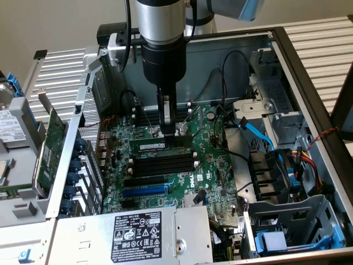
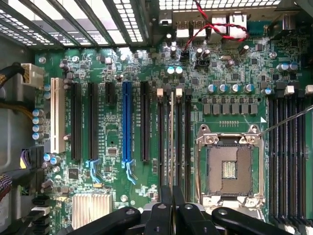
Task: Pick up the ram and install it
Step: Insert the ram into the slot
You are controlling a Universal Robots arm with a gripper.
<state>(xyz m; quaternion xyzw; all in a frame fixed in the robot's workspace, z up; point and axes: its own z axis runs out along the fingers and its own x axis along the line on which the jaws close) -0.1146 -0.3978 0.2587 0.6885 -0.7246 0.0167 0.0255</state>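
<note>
The ram (image 1: 151, 144) is a long dark-green stick with a pale label. It is held upright on edge in my gripper above the motherboard (image 1: 212, 165), just beside the processor socket. In the wrist view the ram (image 2: 171, 137) shows as a thin pale line running between two slots up to my fingertips. My gripper (image 1: 167, 132) comes straight down from above, with its fingers shut on the ram's top edge, a little toward the exterior view's right of its middle. My gripper (image 2: 171, 192) hides the part of the stick under it.
Several empty black memory slots (image 1: 165, 161) lie just in front of the ram. The open processor socket (image 2: 229, 169) sits beside it. A wide green expansion card (image 1: 52, 141) leans outside the case at the exterior view's left. Blue cables (image 1: 256, 132) and the power supply (image 1: 138, 232) crowd the case.
</note>
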